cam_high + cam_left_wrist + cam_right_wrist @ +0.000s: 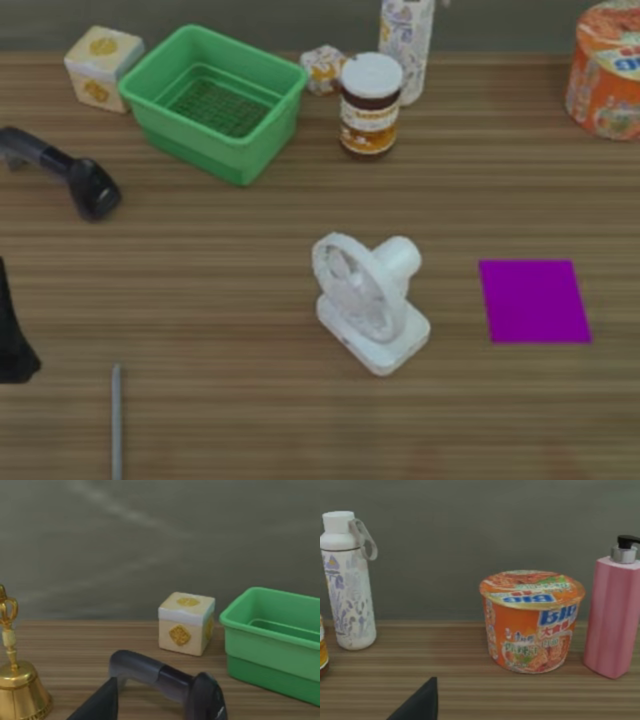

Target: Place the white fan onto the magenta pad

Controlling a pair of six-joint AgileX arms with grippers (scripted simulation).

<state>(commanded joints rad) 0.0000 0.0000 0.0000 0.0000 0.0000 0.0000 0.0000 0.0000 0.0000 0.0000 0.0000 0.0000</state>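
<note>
1. White fan [370, 302] stands upright on the worktop [220, 300], just right of centre. Magenta pad [533, 301] lies flat at the fan's 3 o'clock, apart from it, nothing between.
2. Fan's grille faces roughly 8 o'clock in the top view; the motor housing sticks out toward 2 o'clock. Base long axis runs about 10-to-4.
3. Left gripper [12, 345]: only a dark shape at the left edge of the top view, well away from the fan; open or closed, cannot tell. Right gripper does not show in the top view; only a dark tip shows in its wrist view, state not readable.
4. Risks, as judged: a pinch on the thin grille cage could slip or tip the fan. A skewed release could leave the base overhanging the pad, which looks barely wider than it.
5. Brown jar [370, 104] and green basket [213, 100] sit far from the path.
</note>
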